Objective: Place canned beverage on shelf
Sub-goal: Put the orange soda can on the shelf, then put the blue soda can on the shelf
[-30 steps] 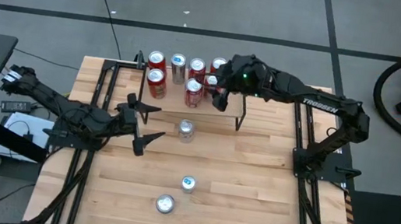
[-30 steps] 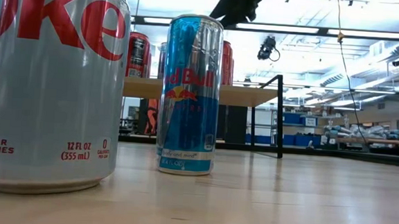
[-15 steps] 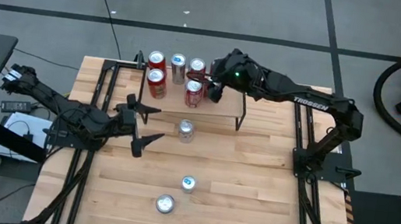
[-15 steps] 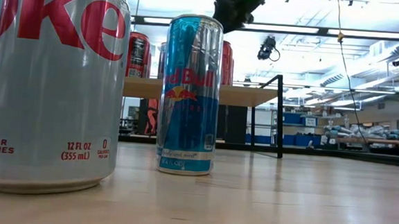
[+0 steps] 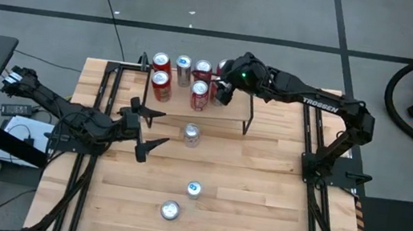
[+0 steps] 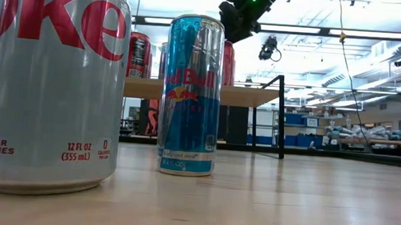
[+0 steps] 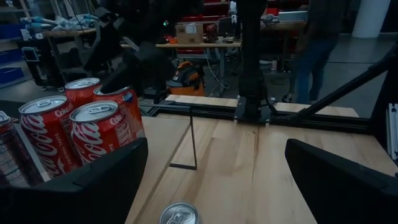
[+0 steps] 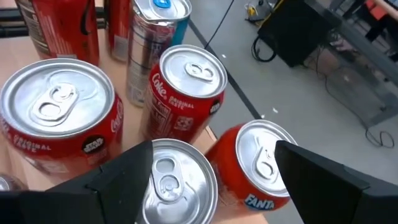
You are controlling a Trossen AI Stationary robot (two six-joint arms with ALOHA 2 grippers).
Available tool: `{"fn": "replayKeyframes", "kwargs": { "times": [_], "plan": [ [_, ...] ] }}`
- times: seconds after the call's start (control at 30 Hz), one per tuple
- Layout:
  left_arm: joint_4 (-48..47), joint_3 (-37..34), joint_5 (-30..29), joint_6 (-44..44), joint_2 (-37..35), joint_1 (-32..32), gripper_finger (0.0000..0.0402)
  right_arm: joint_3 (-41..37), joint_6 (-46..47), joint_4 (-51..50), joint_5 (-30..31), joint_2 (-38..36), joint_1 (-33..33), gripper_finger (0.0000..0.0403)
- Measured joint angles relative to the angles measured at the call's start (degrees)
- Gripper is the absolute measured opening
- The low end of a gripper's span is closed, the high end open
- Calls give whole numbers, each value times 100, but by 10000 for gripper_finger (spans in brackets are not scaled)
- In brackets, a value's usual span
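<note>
The canned beverage (image 5: 218,87), upright on the shelf (image 5: 236,108), sits under the right gripper (image 5: 223,90), whose fingers are spread; the left gripper (image 5: 147,131) waits wide open. In the right wrist view the can (image 8: 177,180) stands between the open fingers, axis vertical, so retreat should go straight upward.

The right end effector (image 5: 223,88) reached toward the tabletop's far edge, fingers spread wide. The left end effector (image 5: 148,128) waited near the left edge, also spread.
</note>
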Motion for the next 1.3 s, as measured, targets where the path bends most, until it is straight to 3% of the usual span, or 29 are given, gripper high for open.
{"fn": "replayKeyframes", "kwargs": {
  "times": [0.63, 0.83, 1.3],
  "plan": [
    [-90, 0, 0, -127, 2, -2, 392, 16, 66, -374, 70, -105, 167, 347],
    [-98, 0, 0, -127, 0, -4, 392, 332, -11, -450, 148, -302, 397, 347],
    [-293, -2, 0, -319, 17, -2, 392, 412, 1324, -1411, -95, -380, 1922, 347]
  ]
}}
